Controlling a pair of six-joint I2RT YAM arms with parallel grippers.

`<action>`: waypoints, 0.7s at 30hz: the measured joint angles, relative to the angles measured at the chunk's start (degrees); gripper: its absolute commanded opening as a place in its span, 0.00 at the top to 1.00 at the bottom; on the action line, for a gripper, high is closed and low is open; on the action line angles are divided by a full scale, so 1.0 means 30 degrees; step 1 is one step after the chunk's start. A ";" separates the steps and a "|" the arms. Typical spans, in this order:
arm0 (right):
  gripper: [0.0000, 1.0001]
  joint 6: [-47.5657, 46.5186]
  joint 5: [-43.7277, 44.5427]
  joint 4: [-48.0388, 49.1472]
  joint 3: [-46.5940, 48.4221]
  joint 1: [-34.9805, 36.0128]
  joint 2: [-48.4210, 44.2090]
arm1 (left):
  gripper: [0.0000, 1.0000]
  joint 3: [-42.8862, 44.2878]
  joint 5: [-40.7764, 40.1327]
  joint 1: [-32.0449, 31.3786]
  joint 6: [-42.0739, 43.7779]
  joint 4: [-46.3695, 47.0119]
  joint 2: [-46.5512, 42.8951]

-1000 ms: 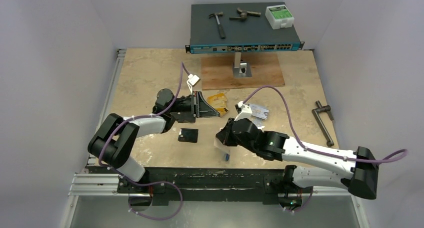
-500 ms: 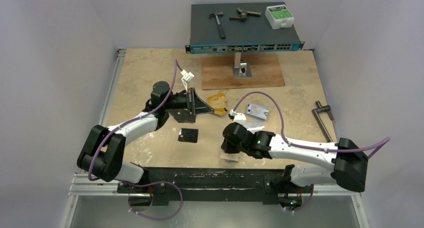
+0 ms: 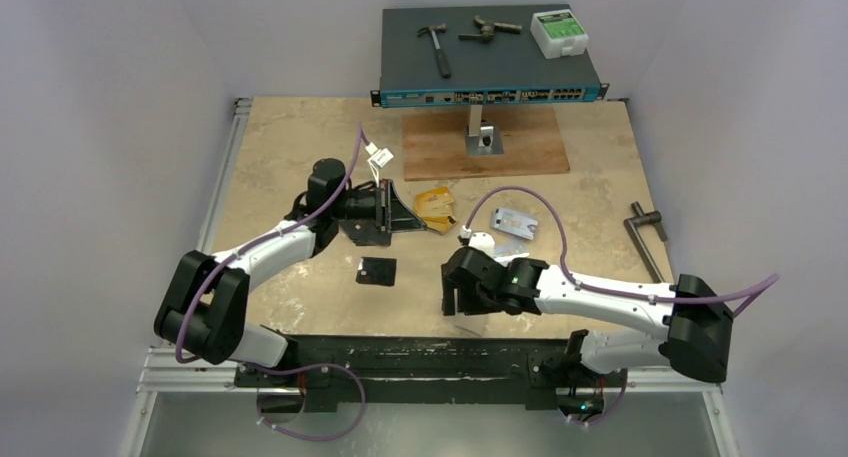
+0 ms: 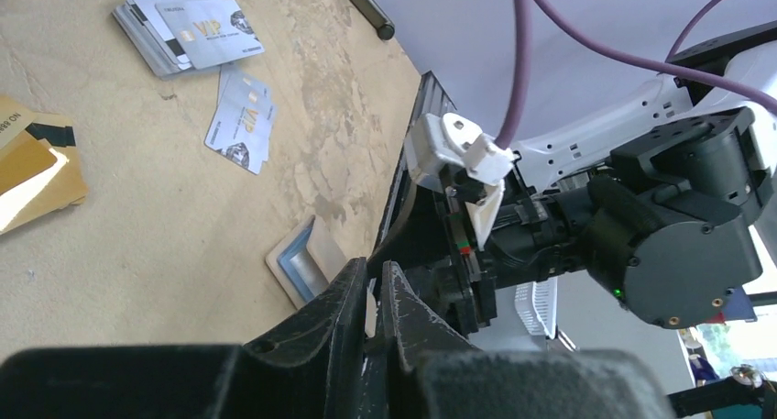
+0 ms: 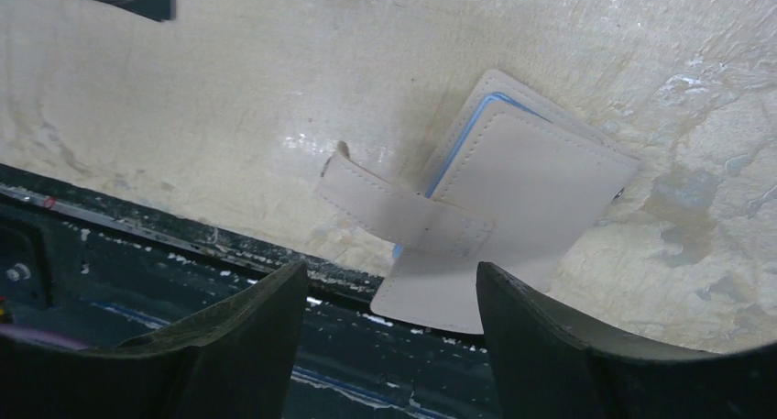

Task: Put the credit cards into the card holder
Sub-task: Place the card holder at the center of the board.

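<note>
Holds the right gripper [image 5: 385,277] spread wide above the closed card holder [image 5: 541,181], long axis slanting across the near edge of the tabletop [image 5: 229,89], one corner overhanging, snap tab [image 5: 403,213] lying across the holder's middle; pinches the left gripper [image 4: 374,272] narrow, contents unclear.

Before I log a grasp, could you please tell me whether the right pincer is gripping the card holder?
No, the right pincer stands open, its fingers apart, and the holder lies untouched on the table.
</note>
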 measured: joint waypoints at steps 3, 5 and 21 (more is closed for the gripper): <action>0.31 -0.0102 -0.0036 -0.0474 0.0597 0.0044 -0.0160 | 0.89 0.0146 -0.0015 0.0000 0.0160 -0.0197 0.0000; 0.30 -0.0109 -0.0058 -0.0554 0.0612 0.0146 0.0058 | 0.90 0.0233 -0.0022 0.0000 0.0175 -0.0364 0.0000; 0.34 -0.0459 0.1435 -0.2171 0.2973 0.2696 0.6346 | 0.91 0.0321 -0.0015 0.0313 0.0605 -0.1020 0.0000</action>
